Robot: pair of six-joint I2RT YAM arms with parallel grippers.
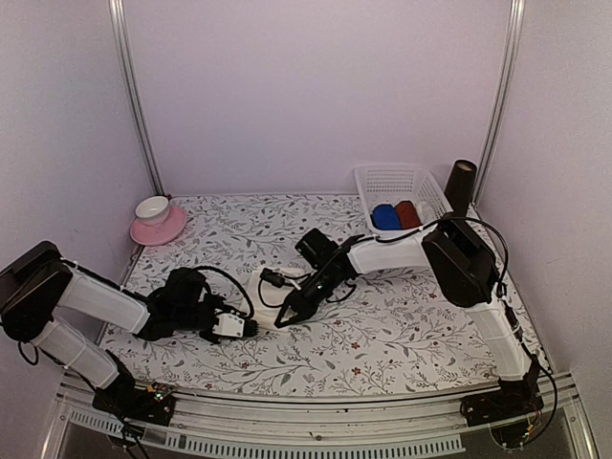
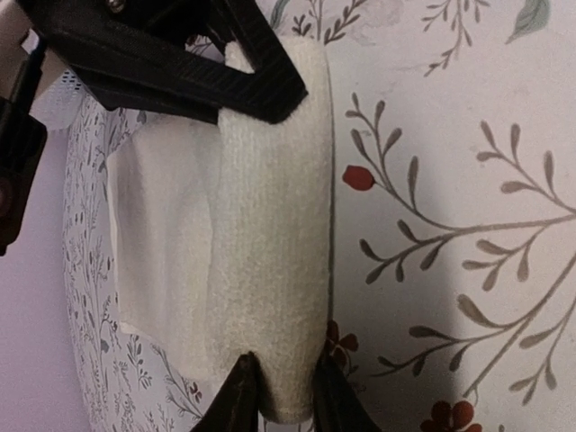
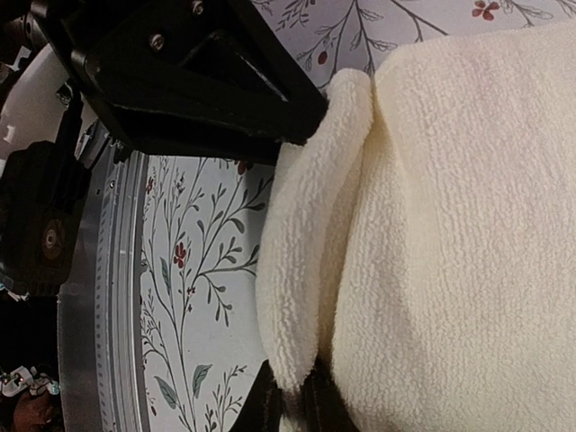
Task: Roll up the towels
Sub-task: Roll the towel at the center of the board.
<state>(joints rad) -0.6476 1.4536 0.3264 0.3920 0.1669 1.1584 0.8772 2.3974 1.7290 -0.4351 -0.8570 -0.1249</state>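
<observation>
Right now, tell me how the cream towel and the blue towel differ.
The cream towel lies on the table partly rolled; the blue towel sits in the white basket.
The left gripper and right gripper both pinch the cream towel's rolled edge; nothing touches the blue towel.
Cream is pale, blue saturated. Both are soft cloth.

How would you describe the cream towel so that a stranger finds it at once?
Start at the flowered table, then look to its middle, between the two arms. There the cream towel lies partly rolled, with the left claw and the right claw at its ends. It is the only pale cloth outside the white basket.
</observation>
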